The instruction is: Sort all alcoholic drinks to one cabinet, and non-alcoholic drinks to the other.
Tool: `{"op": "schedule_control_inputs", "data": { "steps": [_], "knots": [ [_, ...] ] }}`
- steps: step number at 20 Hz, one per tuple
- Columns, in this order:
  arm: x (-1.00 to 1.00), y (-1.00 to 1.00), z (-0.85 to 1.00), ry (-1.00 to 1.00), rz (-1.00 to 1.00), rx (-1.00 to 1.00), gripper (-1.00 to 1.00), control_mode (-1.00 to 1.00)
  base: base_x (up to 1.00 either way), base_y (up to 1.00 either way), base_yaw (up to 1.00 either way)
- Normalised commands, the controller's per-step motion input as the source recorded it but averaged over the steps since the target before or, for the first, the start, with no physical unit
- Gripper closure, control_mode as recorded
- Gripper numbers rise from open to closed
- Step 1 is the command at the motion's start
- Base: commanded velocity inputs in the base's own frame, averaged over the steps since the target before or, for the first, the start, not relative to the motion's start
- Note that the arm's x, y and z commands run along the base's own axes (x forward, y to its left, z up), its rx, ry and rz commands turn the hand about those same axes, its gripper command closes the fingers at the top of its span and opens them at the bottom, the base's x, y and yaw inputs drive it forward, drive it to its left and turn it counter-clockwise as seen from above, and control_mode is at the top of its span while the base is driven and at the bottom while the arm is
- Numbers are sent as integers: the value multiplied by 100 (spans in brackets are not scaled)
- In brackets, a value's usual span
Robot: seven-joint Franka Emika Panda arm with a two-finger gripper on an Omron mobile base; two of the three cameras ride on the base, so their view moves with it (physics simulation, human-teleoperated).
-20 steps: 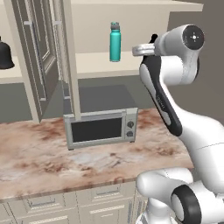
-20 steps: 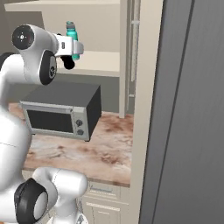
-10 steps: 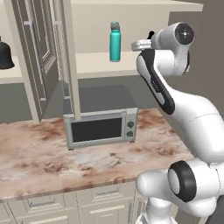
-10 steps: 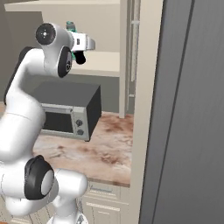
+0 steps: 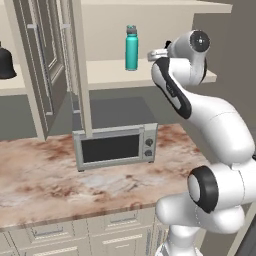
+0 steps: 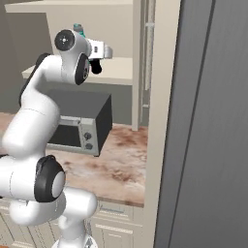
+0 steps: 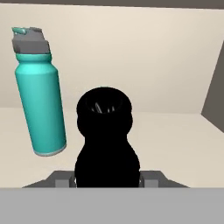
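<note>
Tool (image 7: 107,178) closed on small slim black cola bottle (image 7: 105,140), seen top-down along the neck in hand view; jaws flanking its lower body on both sides. Red label not discernible from this angle. Tool (image 6: 99,60) raised to open upper cabinet level, at front edge of the cabinet shelf (image 5: 110,75). Teal bottle (image 5: 131,48) with grey cap standing upright on that shelf, well back from the edge; in hand view teal bottle (image 7: 38,94) appears left of the held cola bottle and apart from it, not touching. Squat round-bodied black bottle (image 5: 6,62) partly visible at far left edge, on a shelf of the neighbouring cabinet. Cabinet door (image 5: 50,60) open between the two compartments. Microwave (image 5: 116,146) on marbled tabletop (image 5: 45,180) below, door shut.
</note>
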Motion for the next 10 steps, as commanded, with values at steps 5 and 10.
{"op": "schedule_control_inputs", "data": {
  "steps": [5,10],
  "knots": [
    [48,0,-15,1,-1,0,100,-100,0,0,0],
    [55,0,0,0,-3,-1,100,-100,0,0,0]
  ]
}}
